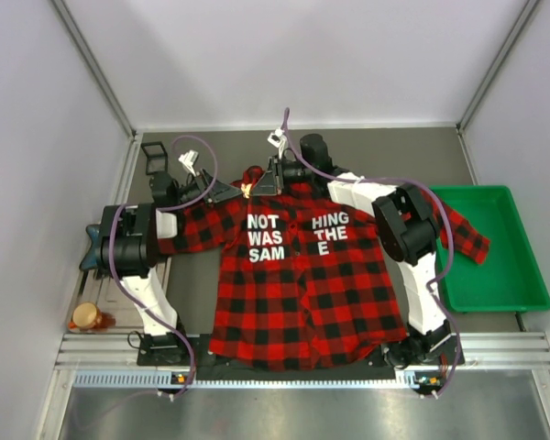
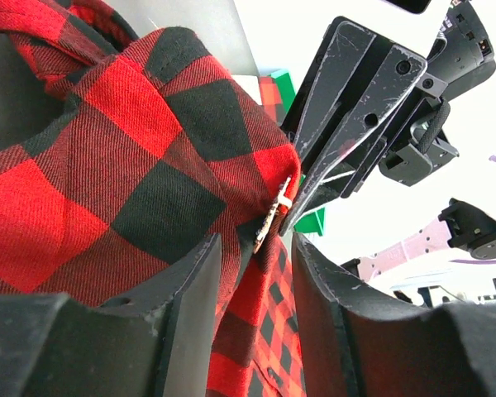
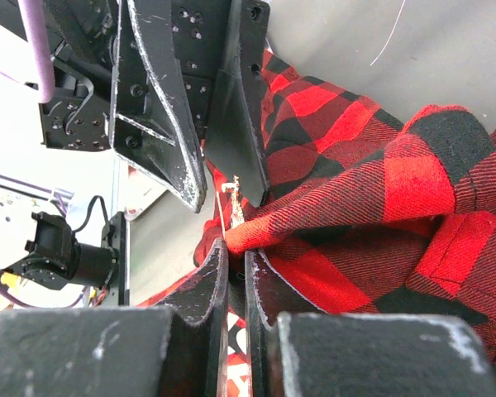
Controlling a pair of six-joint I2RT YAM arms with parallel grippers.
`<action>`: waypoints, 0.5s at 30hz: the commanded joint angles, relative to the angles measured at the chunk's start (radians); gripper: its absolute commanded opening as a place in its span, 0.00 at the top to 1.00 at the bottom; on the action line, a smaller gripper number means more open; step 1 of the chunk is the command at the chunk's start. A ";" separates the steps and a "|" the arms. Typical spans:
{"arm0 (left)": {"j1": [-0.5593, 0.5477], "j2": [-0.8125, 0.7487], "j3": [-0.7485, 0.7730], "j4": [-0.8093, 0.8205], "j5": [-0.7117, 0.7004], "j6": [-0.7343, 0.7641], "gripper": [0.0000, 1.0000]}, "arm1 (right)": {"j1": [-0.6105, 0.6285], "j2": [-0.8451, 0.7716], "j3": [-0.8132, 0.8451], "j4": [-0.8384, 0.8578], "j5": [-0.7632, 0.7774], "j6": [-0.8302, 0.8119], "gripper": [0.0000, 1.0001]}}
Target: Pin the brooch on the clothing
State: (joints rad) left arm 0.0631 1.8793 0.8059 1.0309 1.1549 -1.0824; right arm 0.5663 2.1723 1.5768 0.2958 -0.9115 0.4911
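Red-and-black plaid covers the middle of the worktop [image 1: 385,151]. The clothing [image 1: 302,284] lies front up with its white lettering showing, hem towards the near edge and collar towards the far edge. One sleeve reaches out over the green tray [image 1: 495,247] at the right edge.

Both arms meet at the collar. The right gripper [image 3: 236,248] is closed on a raised fold of collar cloth, with nothing between its fingers but the fabric. I take this as a hold meant to lift the edge off the worktop and make it taut, so a pin has something firm to pass through and no second layer below to catch.

The brooch [image 2: 273,213] stands edge-on against that pinched fold, just beside the right gripper's tips, a small pale sliver at the far middle of the shirt. The left gripper [image 2: 258,241] comes in from the opposite side with its fingers about half apart, straddling the brooch and the collar edge together. I cannot tell whether either pad presses on the brooch, nor whether its pin has gone through the cloth.

Working from both sides makes sense: one side braces while the other pushes. The likely trouble is the fold slipping out of the pinch while the pin is driven
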 commanded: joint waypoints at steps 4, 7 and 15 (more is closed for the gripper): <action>-0.019 0.040 0.030 0.178 0.009 -0.073 0.60 | -0.002 -0.049 -0.006 0.063 -0.030 -0.005 1.00; -0.023 0.041 0.030 0.181 0.011 -0.071 0.69 | 0.001 -0.054 -0.015 0.062 -0.036 -0.013 1.00; -0.031 0.023 0.026 0.112 0.045 0.027 1.00 | 0.004 -0.065 0.002 -0.007 -0.073 -0.106 1.00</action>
State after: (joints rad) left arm 0.0402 1.9236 0.8097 1.1339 1.1713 -1.1320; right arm 0.5667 2.1723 1.5631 0.2867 -0.9348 0.4599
